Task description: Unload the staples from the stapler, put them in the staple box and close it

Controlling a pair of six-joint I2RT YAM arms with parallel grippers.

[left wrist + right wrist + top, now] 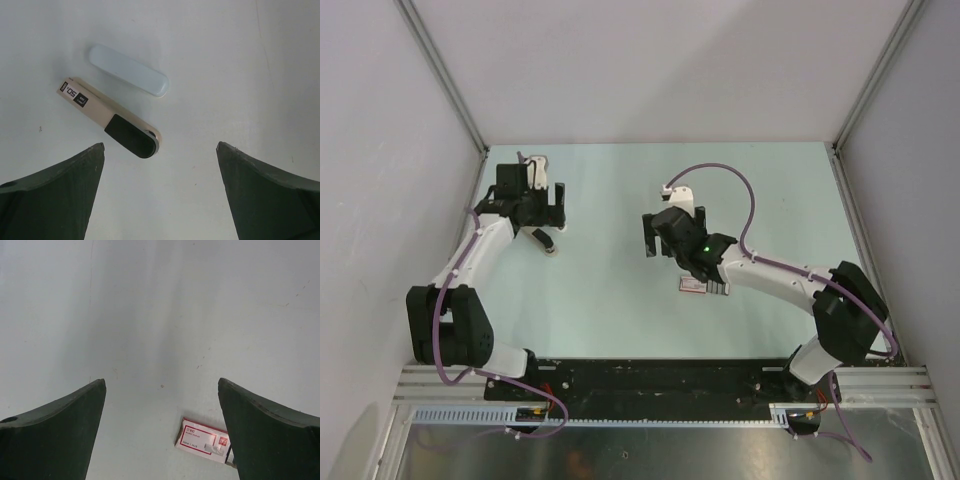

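Pale surface: the stapler (100, 111) lies ahead-left of my left hand (160, 147), the nearer one, spread wide; its long axis runs diagonally.

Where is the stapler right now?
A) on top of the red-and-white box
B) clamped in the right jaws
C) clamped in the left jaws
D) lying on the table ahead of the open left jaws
D: the left wrist view shows the stapler flat on the table, beyond the wide-open left jaws and untouched by them.
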